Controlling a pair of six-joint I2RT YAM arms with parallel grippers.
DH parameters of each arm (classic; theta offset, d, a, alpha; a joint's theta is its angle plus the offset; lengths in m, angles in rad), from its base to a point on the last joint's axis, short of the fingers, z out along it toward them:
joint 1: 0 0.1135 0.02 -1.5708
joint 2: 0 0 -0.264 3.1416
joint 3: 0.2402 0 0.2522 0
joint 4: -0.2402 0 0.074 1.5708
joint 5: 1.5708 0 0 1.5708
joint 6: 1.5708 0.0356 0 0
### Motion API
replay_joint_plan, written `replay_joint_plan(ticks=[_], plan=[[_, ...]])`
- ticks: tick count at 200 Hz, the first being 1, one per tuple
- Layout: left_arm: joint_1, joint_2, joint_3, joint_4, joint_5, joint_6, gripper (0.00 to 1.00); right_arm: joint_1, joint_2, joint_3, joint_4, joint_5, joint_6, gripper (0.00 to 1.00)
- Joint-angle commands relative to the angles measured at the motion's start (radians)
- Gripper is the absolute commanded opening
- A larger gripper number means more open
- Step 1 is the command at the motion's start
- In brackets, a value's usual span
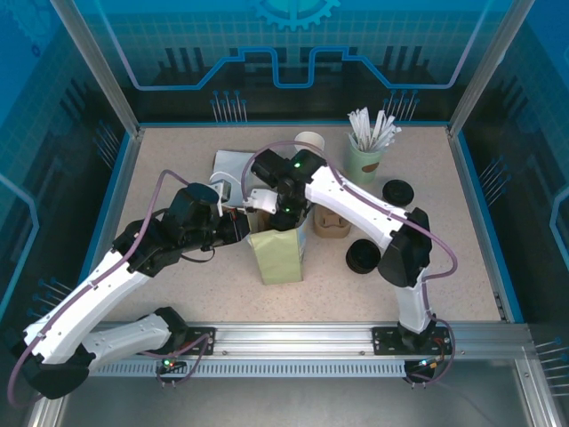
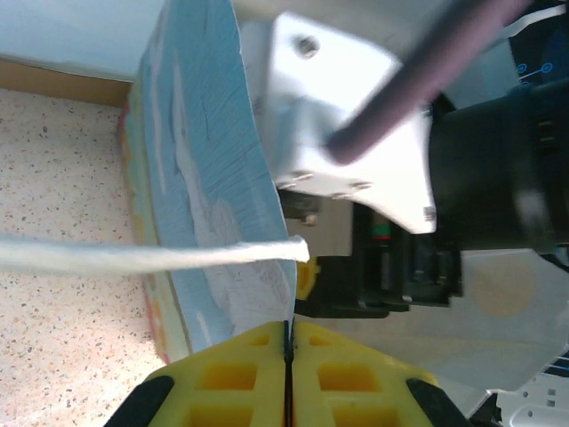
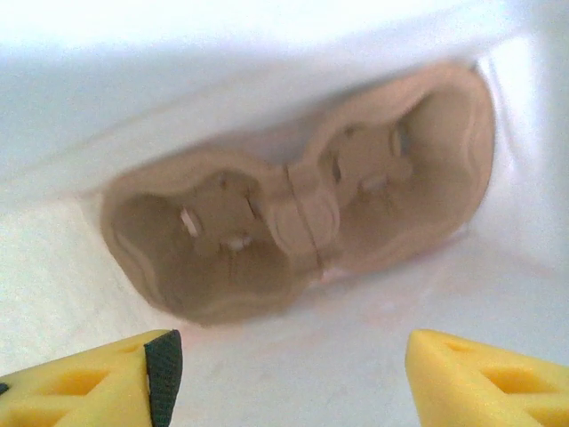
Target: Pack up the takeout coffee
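Right wrist: right hand (image 3: 291, 358) wide, empty.

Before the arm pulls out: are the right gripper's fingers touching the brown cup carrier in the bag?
Apart. The right wrist view shows the right gripper open, its fingers low, white bag showing between them and the cup carrier.

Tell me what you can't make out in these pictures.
- Top view: the bag's inside, hidden under the right arm.
- Top view: the paper cup's lower part, behind that arm; contents too small to tell.
- Left wrist view: the bag's mouth, blocked by the right arm.
- Right wrist view: the carrier is blurred.
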Motion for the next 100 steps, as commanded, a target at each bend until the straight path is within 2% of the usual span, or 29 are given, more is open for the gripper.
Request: replay_joint_plan(ticks=[1, 100], plan=[[0.002, -0.007, 0.003, -0.001, -0.011, 0.005, 0.09, -0.004, -0.062, 0.047, 0.004, -0.052, 0.022, 0.70], [0.001, -0.015, -0.015, -0.007, -0.019, 0.001, 0.09, -0.013, -0.090, 0.013, 0.056, -0.094, 0.069, 0.67]])
